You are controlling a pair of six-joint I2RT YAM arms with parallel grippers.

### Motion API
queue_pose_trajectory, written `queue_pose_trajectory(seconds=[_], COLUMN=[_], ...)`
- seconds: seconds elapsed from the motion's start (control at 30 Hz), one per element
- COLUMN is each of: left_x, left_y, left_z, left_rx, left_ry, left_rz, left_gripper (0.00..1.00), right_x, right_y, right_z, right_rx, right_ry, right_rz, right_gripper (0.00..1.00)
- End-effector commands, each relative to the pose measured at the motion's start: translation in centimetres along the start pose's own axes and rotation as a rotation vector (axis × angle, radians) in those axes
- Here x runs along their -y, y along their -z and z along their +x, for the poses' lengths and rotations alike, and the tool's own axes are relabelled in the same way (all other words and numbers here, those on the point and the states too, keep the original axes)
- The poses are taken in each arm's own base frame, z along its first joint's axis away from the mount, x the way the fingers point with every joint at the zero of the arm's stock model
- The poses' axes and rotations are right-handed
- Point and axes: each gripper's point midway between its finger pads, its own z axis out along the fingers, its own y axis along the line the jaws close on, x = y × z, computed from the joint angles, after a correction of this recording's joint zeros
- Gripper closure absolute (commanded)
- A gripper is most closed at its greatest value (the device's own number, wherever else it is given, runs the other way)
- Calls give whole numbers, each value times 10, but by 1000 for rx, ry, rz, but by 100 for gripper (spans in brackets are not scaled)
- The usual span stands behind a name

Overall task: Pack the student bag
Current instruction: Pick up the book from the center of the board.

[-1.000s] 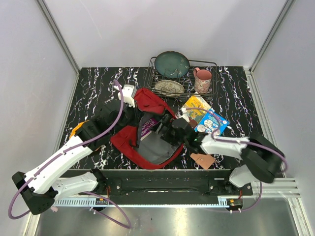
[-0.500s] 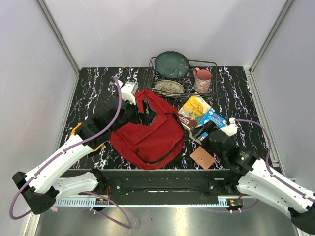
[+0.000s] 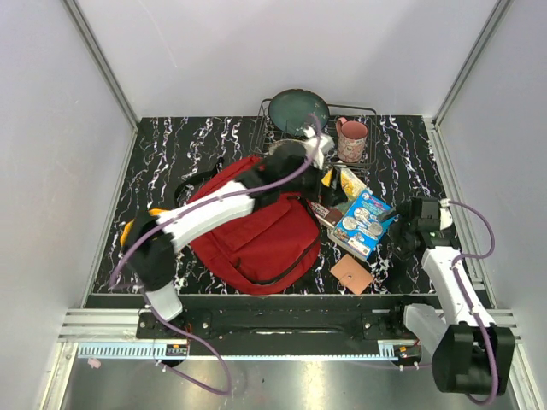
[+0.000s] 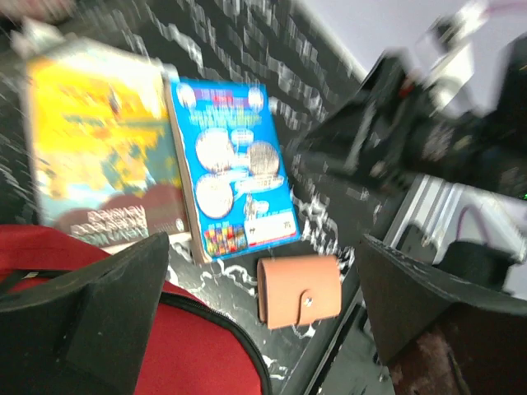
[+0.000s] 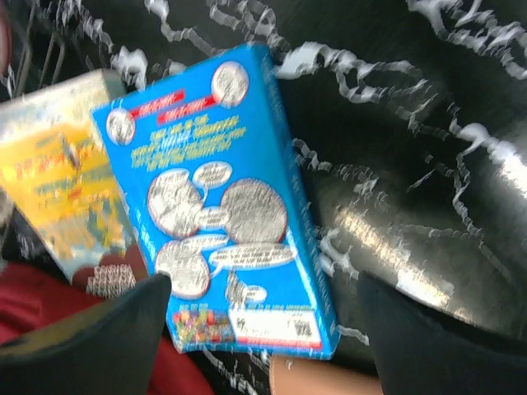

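Black white-veined desk (image 3: 162, 154), plain grey walls (image 3: 256, 51) on three sides. Red student bag (image 3: 256, 235) lies flat, centre-left of top view. Spread wide, holding nothing: left pincer (image 4: 262, 247), right pincer (image 5: 263, 288).

The left gripper (image 4: 263, 247) hangs with its fingers (image 4: 107, 304) spread wide above a yellow book beside the red student bag (image 4: 198, 346). Just right of the bag, a tan wallet (image 4: 298, 288) lies on the black marbled table (image 4: 247, 41). A blue book (image 4: 235, 169) lies just beyond the wallet, beside the yellow book (image 4: 99, 156) on its left.
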Motion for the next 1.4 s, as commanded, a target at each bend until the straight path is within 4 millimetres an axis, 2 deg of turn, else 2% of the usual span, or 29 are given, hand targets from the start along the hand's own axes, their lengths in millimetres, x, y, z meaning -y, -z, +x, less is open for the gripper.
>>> queue_pose_trajectory(seconds=[0.0,0.07,0.1,0.17,0.2,0.47,0.53,0.77,0.87,1.07,1.13,1.37], left_x=[5,3,-3,-4,-10,-27,-40,-52,-47,-18,-14,-21], left_y=[-57,-73,-84,-95,-103,-128,-138,-148,-150,-149,-148,-142], left_z=[40,47,60,66,77,111,136,156,165,185,187,206], left_rx=[-148,-163,-194,-214,-234,-295,-341,-369,-394,-453,-453,-480], left_ry=[8,15,26,35,41,106,140,166,186,210,220,257], left_rz=[118,124,127,134,123,93,70,23,45,127,132,99], left_gripper=[1,1,1,1,1,1,2,2,3,7,7,9], right_x=[1,5,3,5,4,13,10,13,17,19,18,27], right_y=[-4,-4,-3,-4,-5,-15,-17,-18,-20,-24,-26,-37], right_z=[4,2,5,8,9,21,22,24,25,28,27,34], right_rx=[-94,-92,-104,-112,-115,-154,-163,-162,-159,-164,-161,-189], right_ry=[-26,-45,-49,-62,-64,-63,-61,-54,-56,-62,-63,-61], right_rz=[-91,-94,-113,-119,-127,-118,-135,-129,-120,-118,-122,-92], right_gripper=[0,0,0,0,0,0,0,0,0,0,0,0])
